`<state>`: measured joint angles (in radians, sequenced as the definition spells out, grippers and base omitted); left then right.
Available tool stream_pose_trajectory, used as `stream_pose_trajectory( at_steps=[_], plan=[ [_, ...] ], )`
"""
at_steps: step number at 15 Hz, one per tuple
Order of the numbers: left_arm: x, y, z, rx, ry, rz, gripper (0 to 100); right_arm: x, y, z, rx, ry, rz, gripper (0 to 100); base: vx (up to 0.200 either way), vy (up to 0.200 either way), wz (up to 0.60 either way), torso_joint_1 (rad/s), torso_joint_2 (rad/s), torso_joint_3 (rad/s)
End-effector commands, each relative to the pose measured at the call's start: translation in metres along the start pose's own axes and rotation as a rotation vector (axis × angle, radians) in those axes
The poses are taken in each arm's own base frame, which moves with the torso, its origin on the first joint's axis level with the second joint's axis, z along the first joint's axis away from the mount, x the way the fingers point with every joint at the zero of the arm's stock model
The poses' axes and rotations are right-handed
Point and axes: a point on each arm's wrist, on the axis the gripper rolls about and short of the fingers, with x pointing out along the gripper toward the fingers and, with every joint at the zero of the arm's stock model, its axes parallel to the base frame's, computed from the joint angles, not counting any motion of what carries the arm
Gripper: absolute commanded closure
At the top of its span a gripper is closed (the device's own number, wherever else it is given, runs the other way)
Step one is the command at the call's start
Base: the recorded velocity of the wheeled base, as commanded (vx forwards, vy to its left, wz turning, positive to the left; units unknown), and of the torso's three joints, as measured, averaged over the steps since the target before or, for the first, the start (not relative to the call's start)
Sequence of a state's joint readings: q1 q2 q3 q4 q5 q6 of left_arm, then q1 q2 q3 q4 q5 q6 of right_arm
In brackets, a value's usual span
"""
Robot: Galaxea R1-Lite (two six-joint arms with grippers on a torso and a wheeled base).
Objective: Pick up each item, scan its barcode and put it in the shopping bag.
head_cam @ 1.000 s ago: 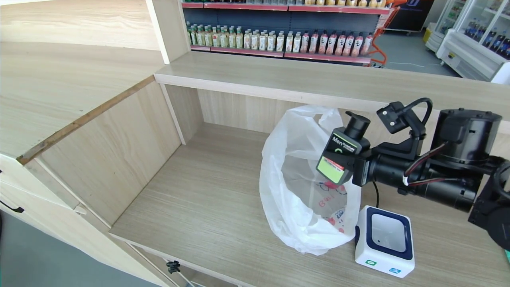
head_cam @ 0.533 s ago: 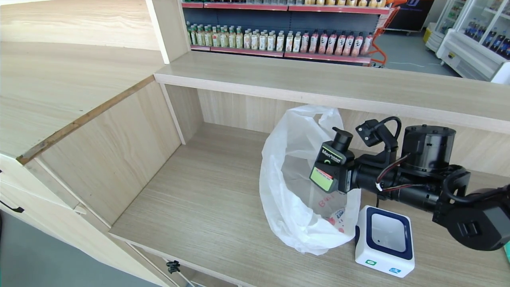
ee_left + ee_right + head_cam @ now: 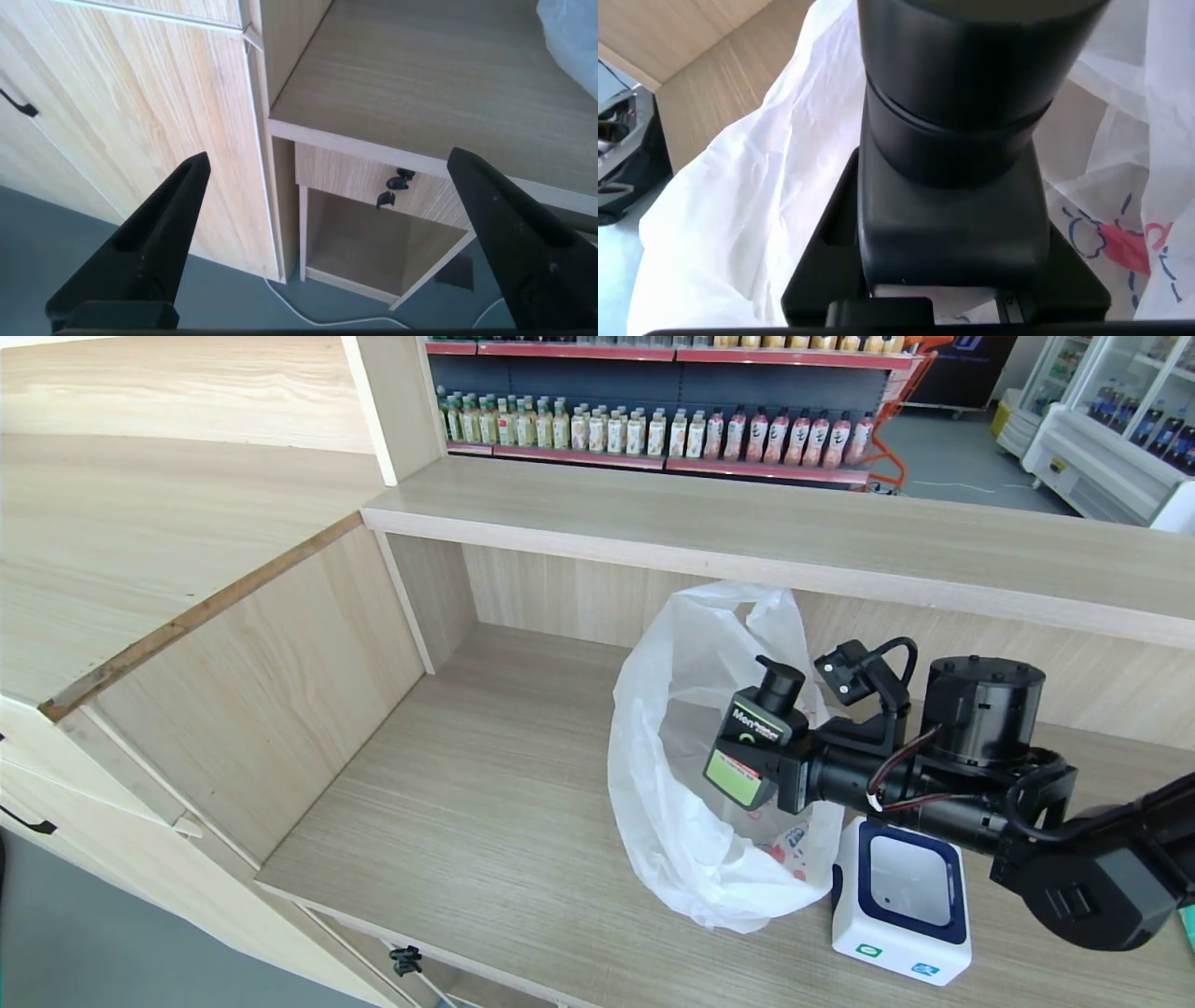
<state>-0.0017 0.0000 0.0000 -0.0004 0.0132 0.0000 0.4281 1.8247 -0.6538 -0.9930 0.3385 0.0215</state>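
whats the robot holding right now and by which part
The right gripper holds the black bottle by its body, below the cap. The left gripper is open and empty.

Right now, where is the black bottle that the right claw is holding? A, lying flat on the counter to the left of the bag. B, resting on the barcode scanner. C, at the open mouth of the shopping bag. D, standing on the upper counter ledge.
C: the black bottle is gripped in the right claw and held at the open mouth of the shopping bag, clear of the scanner beside the bag.
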Motion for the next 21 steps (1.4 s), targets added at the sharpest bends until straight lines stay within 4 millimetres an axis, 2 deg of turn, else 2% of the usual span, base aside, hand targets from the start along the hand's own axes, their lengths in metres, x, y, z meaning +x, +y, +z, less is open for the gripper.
stream_pose_trajectory(
  at_steps=[1, 6, 9, 20, 21],
  plan=[
    [0.0, 0.0, 0.0, 0.0, 0.0, 0.001, 0, 0.001, 0.005, -0.005, -0.002, 0.009, 0.015, 100, 0.0, 0.0, 0.0, 0.0, 0.0, 0.0],
    [0.0, 0.0, 0.0, 0.0, 0.002, 0.001, 0, 0.003, 0.025, -0.008, -0.067, -0.045, 0.081, 100, 0.0, 0.0, 0.0, 0.0, 0.0, 0.0],
    [0.0, 0.0, 0.0, 0.0, 0.002, 0.001, 0, 0.004, 0.036, -0.018, -0.11, -0.055, 0.115, 100, 0.0, 0.0, 0.0, 0.0, 0.0, 0.0],
    [0.0, 0.0, 0.0, 0.0, 0.0, 0.001, 0, 0.009, 0.033, -0.023, -0.128, -0.04, 0.105, 100, 0.0, 0.0, 0.0, 0.0, 0.0, 0.0],
    [0.0, 0.0, 0.0, 0.0, 0.002, 0.001, 0, 0.009, 0.033, -0.022, -0.129, -0.045, 0.107, 0, 0.0, 0.0, 0.0, 0.0, 0.0, 0.0]
  ],
)
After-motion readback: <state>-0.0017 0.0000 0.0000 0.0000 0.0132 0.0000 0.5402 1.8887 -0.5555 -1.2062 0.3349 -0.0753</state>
